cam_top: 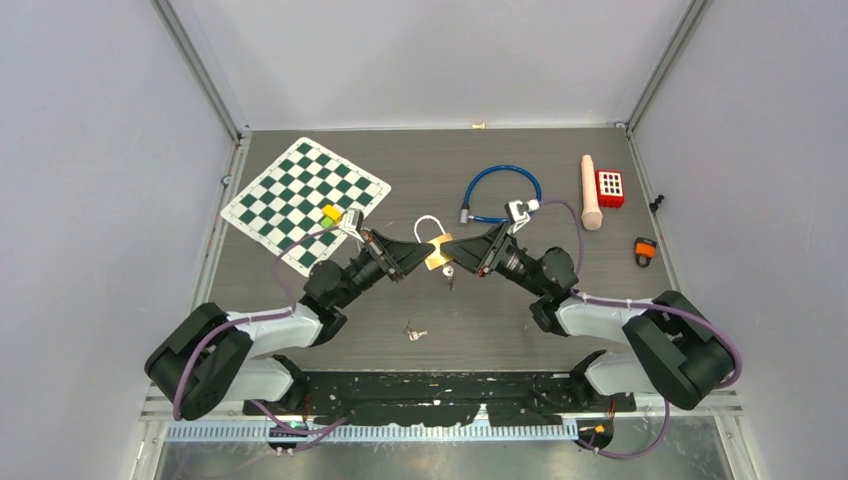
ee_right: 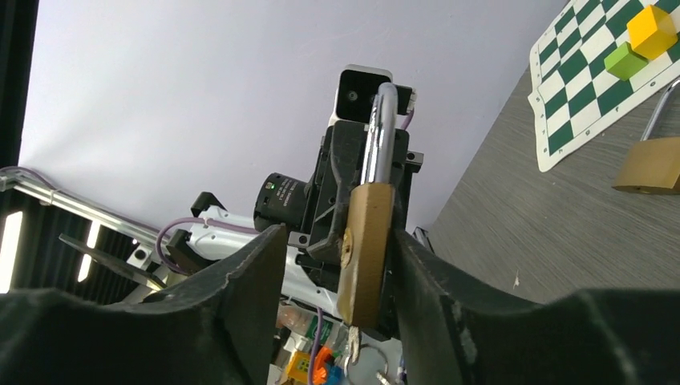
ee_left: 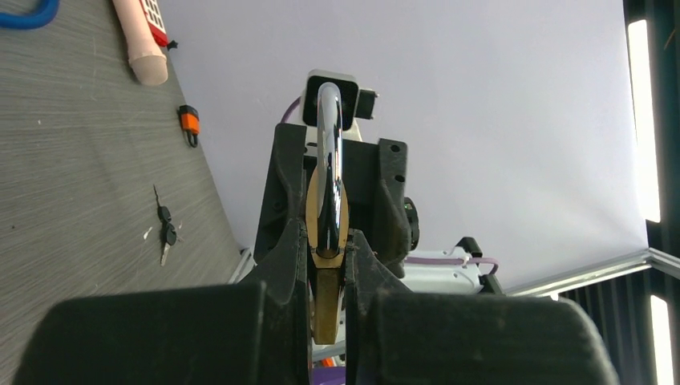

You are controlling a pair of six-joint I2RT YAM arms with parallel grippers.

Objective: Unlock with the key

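A brass padlock (cam_top: 438, 252) with a silver shackle (ee_left: 329, 152) is held off the table between the two arms. My left gripper (ee_left: 327, 241) is shut on its brass body (ee_left: 325, 301), both fingers pressed to its flat sides. A key (ee_right: 350, 341) sticks out of the padlock's underside (ee_right: 365, 257), with a ring hanging from it. My right gripper (ee_right: 337, 237) is open around the padlock; its left finger (ee_right: 257, 273) stands clear of the brass. In the top view it (cam_top: 462, 258) faces the left gripper (cam_top: 425, 258).
A second brass padlock (ee_right: 648, 164) lies beside the checkered mat (cam_top: 305, 195), which carries yellow (cam_top: 331, 212) and green blocks. Spare keys (cam_top: 415, 333) lie near the front. A blue cable lock (cam_top: 500, 190), beige cylinder (cam_top: 591, 192), red keypad block (cam_top: 609, 187) and small orange lock (cam_top: 645, 250) sit at the right.
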